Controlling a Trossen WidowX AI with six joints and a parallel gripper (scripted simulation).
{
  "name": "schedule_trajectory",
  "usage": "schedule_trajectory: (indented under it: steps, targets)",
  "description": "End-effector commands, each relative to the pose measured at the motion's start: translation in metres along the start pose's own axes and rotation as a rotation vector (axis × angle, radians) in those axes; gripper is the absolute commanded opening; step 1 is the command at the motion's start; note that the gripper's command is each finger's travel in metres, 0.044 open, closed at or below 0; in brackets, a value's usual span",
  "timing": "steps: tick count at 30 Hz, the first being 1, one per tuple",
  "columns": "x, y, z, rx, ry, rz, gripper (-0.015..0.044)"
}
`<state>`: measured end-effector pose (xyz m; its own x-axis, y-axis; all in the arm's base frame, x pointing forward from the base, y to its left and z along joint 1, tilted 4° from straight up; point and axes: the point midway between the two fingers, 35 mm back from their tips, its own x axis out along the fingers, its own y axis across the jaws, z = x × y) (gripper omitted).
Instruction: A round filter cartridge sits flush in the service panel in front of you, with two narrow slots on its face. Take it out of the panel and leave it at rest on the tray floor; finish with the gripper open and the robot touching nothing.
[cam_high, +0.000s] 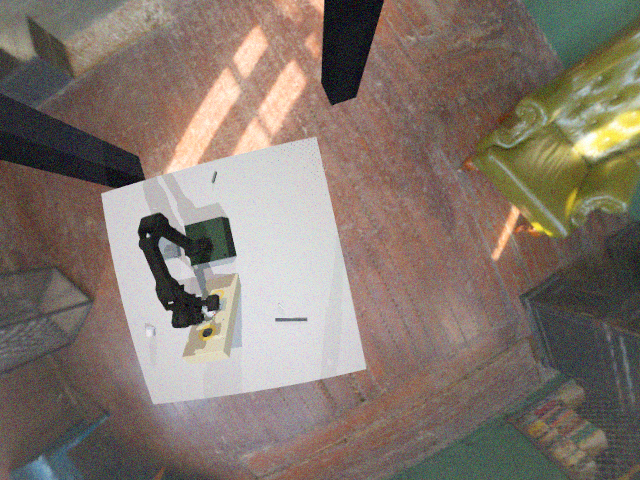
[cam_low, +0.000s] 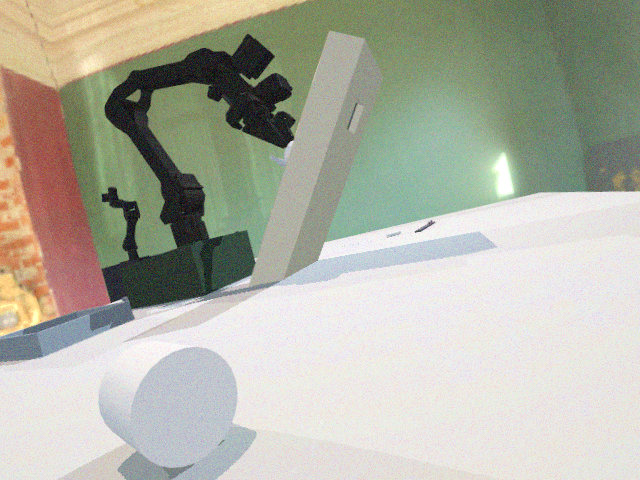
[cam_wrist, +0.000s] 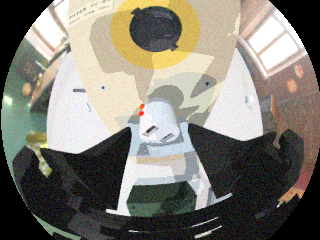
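The cream service panel (cam_high: 233, 310) (cam_low: 305, 170) (cam_wrist: 87, 82) stands tilted on the table. The white round filter cartridge (cam_high: 210, 312) (cam_low: 287, 154) (cam_wrist: 160, 117), with two narrow slots on its face, sticks out from the panel face. Two red dots show at its side in the wrist view. My gripper (cam_low: 290, 144) (cam_wrist: 160, 128) is open close to the panel, with one fingertip on each side of the cartridge in the wrist view. Whether the fingers touch it I cannot tell. The grey-blue tray (cam_high: 170, 250) (cam_low: 64, 329) lies beside the robot's base; its floor is mostly hidden.
A yellow ring (cam_high: 207, 324) (cam_wrist: 120, 30) surrounds a dark round fitting (cam_high: 207, 333) (cam_wrist: 155, 29) on the panel, near the cartridge. A white cylinder (cam_high: 149, 330) (cam_low: 183, 405) lies on the table. A dark green block (cam_high: 222, 237) (cam_low: 227, 263) stands under the arm's base.
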<state>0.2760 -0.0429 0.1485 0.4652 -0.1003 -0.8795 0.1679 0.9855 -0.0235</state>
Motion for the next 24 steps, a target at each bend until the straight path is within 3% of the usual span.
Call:
schedule_trajectory:
  steps: [1,10,12,22,24]
  targets:
    - [0.0089,0.0008,-0.0024,-0.005,0.011,0.005,0.0305]
    - [0.0174,0.0008,-0.0033,-0.005,0.01,0.005,0.0305]
    - [0.014,0.0,-0.0017,0.0,0.003,0.0,0.0252]
    - [0.014,0.0,-0.0017,0.0,0.003,0.0,0.0186]
    - [0.014,0.0,-0.0017,0.0,0.003,0.0,0.0133]
